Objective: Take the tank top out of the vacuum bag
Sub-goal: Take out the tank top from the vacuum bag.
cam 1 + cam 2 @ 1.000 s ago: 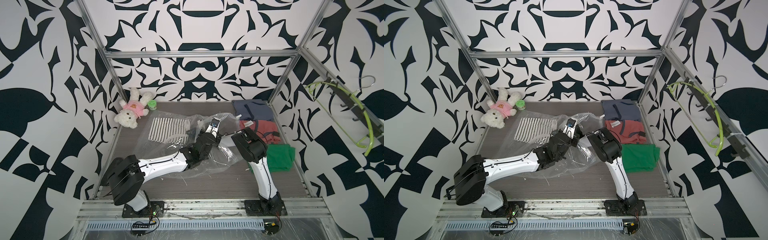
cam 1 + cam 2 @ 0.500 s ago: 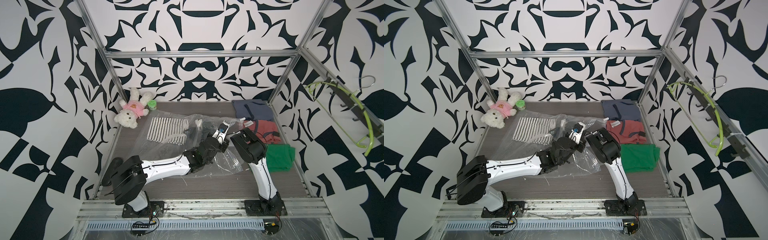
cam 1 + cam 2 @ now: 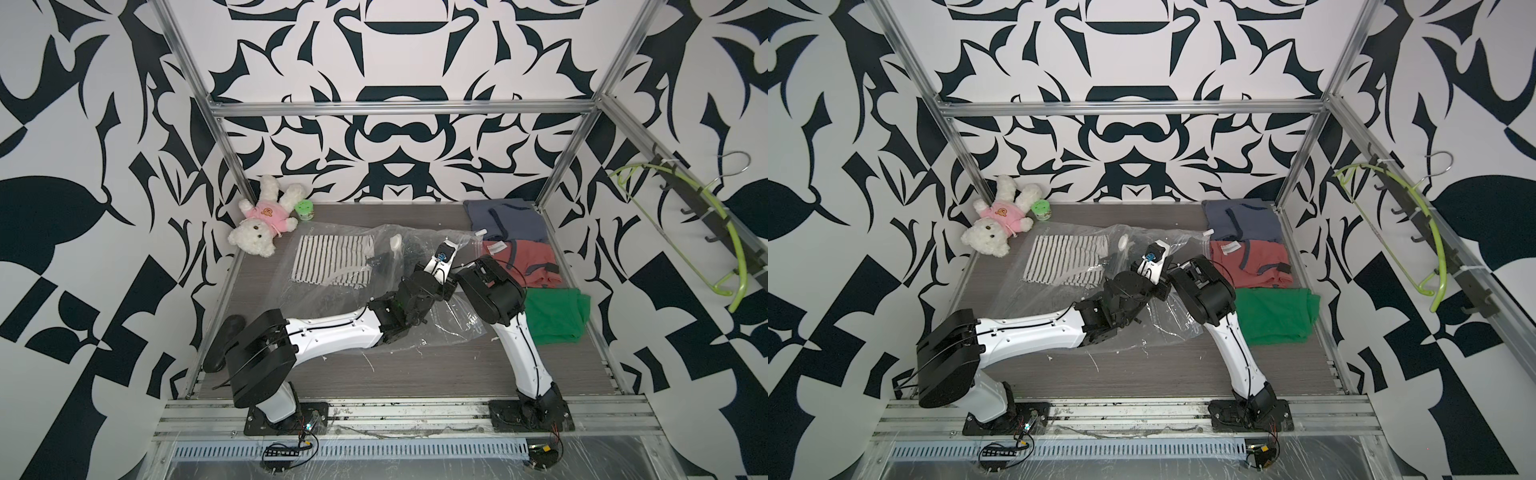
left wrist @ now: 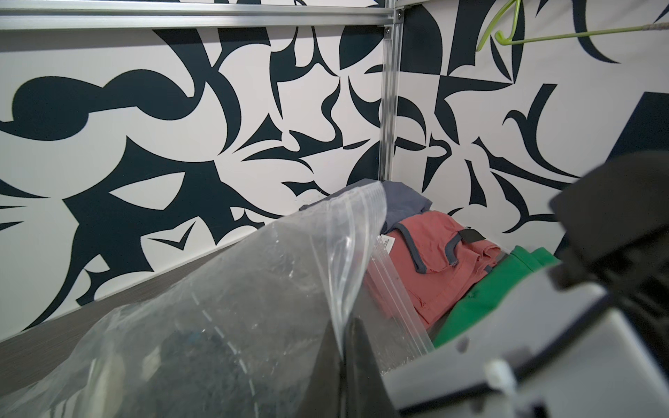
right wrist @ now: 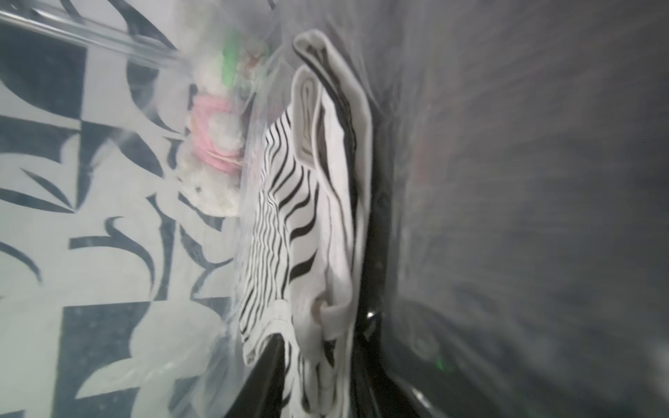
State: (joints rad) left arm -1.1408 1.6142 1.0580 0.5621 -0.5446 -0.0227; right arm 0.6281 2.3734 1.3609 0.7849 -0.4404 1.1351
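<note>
The clear vacuum bag point(image 3: 328, 297) lies crumpled in the middle of the table, its white valve point(image 3: 395, 242) facing up. The black-and-white striped tank top point(image 3: 328, 259) point(image 3: 1063, 259) sits inside it at the far left. My left gripper point(image 3: 451, 244) point(image 4: 342, 343) is shut on the bag's upper sheet by the zip edge point(image 4: 365, 231) and holds it raised. My right arm reaches into the bag from the right. In its wrist view the right gripper point(image 5: 318, 365) has bunched striped tank top point(image 5: 289, 202) between its part-open dark fingers point(image 5: 268, 369). In a top view it shows only as a dark shape point(image 3: 376, 260) under the plastic.
A white teddy in a pink shirt point(image 3: 259, 224) and a green jar point(image 3: 304, 208) sit in the far left corner. Folded blue-grey point(image 3: 505, 220), red point(image 3: 525, 262) and green point(image 3: 552, 311) shirts line the right edge. A lime hanger point(image 3: 706, 232) hangs on the right wall rail.
My left gripper has shifted to the right with the bag's edge, stretching the mouth open. The right jaws have narrowed around the striped fabric inside the bag.
</note>
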